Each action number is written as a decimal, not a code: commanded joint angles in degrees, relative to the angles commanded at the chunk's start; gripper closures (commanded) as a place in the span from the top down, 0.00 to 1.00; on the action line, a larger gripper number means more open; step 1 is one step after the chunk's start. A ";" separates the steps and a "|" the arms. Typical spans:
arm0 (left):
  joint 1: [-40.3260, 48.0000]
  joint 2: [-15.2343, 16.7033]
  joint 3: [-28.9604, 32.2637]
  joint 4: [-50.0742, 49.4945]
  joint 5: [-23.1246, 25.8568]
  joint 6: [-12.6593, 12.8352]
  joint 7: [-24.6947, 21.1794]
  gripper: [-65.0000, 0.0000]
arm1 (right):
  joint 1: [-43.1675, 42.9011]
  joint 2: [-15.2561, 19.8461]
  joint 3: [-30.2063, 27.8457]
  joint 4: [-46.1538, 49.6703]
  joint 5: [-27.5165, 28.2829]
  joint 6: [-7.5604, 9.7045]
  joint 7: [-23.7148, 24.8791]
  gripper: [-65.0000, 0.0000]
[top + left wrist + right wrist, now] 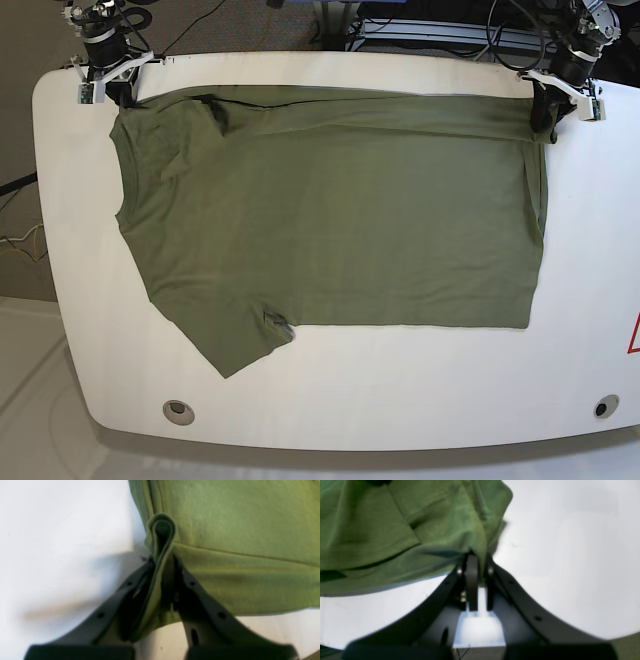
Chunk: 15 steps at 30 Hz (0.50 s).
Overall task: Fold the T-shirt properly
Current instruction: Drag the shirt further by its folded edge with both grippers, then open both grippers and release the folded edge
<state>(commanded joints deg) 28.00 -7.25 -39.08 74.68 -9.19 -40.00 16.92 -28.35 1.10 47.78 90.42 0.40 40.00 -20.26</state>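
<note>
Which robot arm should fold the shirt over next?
Neither alone, probably both. The left gripper and right gripper each pinch a far corner of the T-shirt, stretched between them.

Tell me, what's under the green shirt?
The white table shows all around the T-shirt, so the shirt lies on it. Anything else beneath is covered by cloth. Both far corners are pinched by fingers.

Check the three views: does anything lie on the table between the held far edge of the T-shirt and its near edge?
Nothing visible does. Left gripper and right gripper each pinch the T-shirt at its far edge; only flat shirt and bare table lie nearer.
</note>
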 joint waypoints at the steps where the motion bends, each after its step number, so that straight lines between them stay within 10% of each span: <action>1: 0.00 0.00 0.00 0.00 0.00 0.00 0.00 0.18 | 0.00 0.00 0.00 0.00 0.09 0.00 0.00 0.07; 8: -0.35 0.09 0.00 0.18 -0.18 0.00 0.00 0.60 | 0.00 0.00 -0.09 0.00 0.18 0.00 0.00 0.12; 15: -1.49 1.41 -0.26 0.35 -0.18 0.00 -0.09 0.63 | 0.00 0.00 0.00 0.00 0.44 0.00 0.00 0.42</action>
<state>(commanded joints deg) 26.51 -5.85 -39.34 75.03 -9.36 -40.00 16.84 -28.35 1.10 47.78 90.42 0.84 40.00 -20.26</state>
